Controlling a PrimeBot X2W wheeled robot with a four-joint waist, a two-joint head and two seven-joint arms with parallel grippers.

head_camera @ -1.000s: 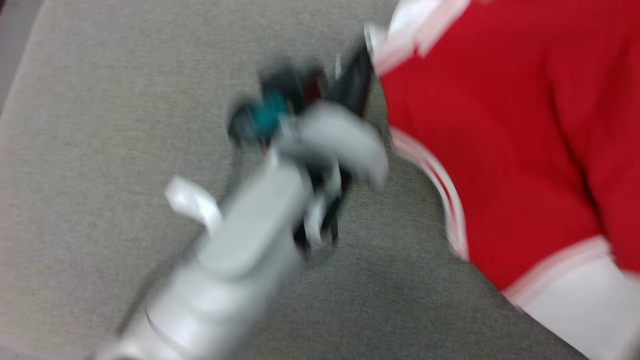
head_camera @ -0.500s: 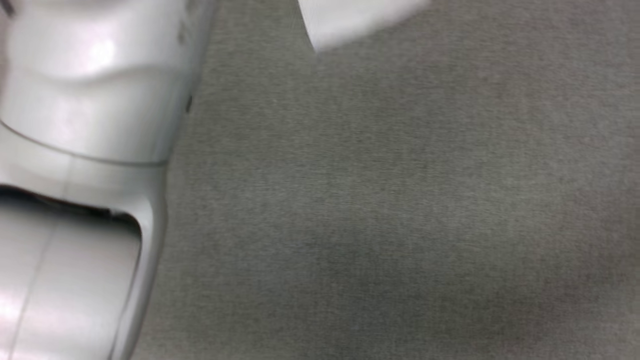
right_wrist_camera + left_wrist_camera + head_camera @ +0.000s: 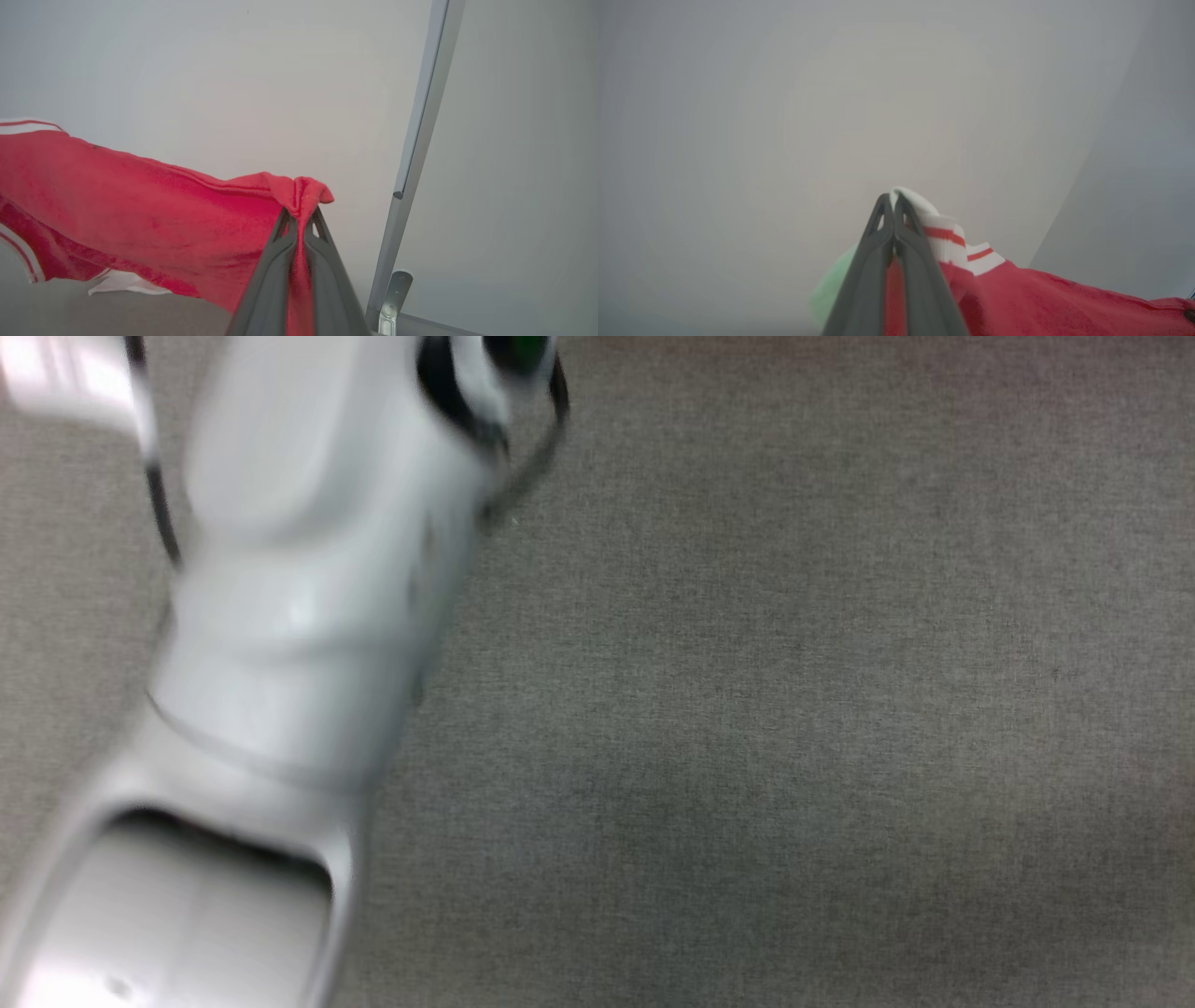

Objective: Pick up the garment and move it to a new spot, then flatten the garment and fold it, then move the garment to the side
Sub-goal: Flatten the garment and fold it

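Note:
The garment (image 3: 140, 205) is a red jersey with white-and-red striped trim, held up in the air between both arms. In the left wrist view my left gripper (image 3: 891, 201) is shut on the garment's (image 3: 1017, 294) striped white edge, and red cloth trails off to the right. In the right wrist view my right gripper (image 3: 300, 215) is shut on a bunched red corner, with the cloth stretching away to the left. A pale forearm (image 3: 299, 616), blurred, rises along the left of the head view above the grey fabric surface (image 3: 794, 709).
A grey metal post (image 3: 416, 154) with a bracket at its foot stands just right of my right gripper, in front of a pale wall (image 3: 233, 70). A pale green blur (image 3: 831, 289) lies behind my left gripper's fingers.
The head camera has stayed still while the arms lifted the garment: the garment and left gripper seen a second ago have left its view. Only the forearm and grey surface show, and the forearm has shifted right since half a second ago.

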